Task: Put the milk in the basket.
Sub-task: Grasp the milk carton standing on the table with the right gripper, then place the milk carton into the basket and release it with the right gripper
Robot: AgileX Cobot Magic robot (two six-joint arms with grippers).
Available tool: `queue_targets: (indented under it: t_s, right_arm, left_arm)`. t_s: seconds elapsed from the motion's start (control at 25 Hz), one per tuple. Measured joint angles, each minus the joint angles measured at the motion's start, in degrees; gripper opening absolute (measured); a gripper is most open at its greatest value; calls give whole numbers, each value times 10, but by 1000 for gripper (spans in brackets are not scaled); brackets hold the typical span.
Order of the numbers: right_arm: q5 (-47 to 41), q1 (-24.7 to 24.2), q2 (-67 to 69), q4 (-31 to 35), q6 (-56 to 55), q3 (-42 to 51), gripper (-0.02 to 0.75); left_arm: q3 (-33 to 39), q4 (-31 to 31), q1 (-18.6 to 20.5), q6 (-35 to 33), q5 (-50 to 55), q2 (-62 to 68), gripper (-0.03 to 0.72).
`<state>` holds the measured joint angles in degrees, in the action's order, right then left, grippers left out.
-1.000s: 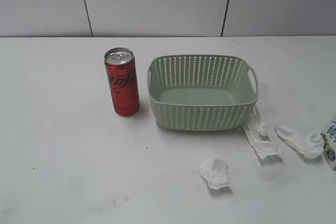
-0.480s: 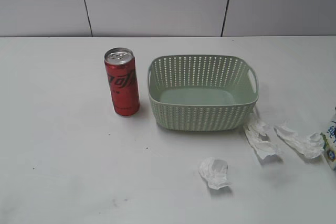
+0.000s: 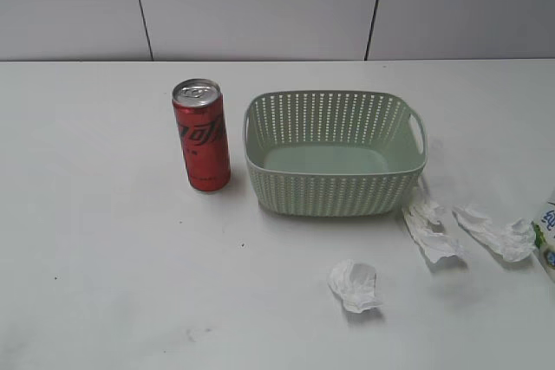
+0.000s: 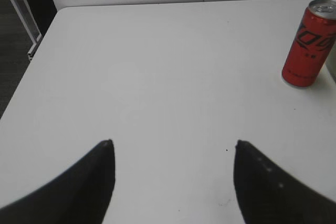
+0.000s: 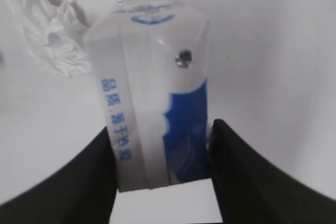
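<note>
The milk (image 3: 548, 240) is a small white carton with blue print, standing at the far right edge of the exterior view, mostly cut off. In the right wrist view the milk (image 5: 152, 87) fills the space between the black fingers of my right gripper (image 5: 163, 127), which is closed against both its sides. The sage-green basket (image 3: 334, 192) stands empty at the table's middle, left of the milk. My left gripper (image 4: 173, 142) is open and empty over bare table. Neither gripper shows in the exterior view.
A red soda can (image 3: 201, 136) stands upright left of the basket and shows in the left wrist view (image 4: 307, 45). Two crumpled white tissues (image 3: 354, 285) (image 3: 431, 231) (image 3: 499, 233) lie between basket and milk, and a third in front of the basket; one shows behind the milk (image 5: 52, 40).
The milk has shifted slightly right and down at the edge of the exterior view. The basket, the can and the tissues have not moved.
</note>
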<state>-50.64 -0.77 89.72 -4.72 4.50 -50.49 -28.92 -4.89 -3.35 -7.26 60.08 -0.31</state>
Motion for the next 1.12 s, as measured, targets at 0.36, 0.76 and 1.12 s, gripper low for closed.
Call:
queue_targets:
  t_s: [0.36, 0.76, 1.12]
  right_arm:
    - [-6, 0, 0, -5, -15, 0, 377]
    - [-113, 0, 1, 0, 4, -127, 371]
    - [-158, 66, 6, 21, 39, -362, 368]
  left_arm:
    - [0, 0, 0, 0, 0, 0, 525]
    - [0, 0, 0, 0, 0, 0, 525]
    - [0, 0, 0, 0, 0, 0, 525]
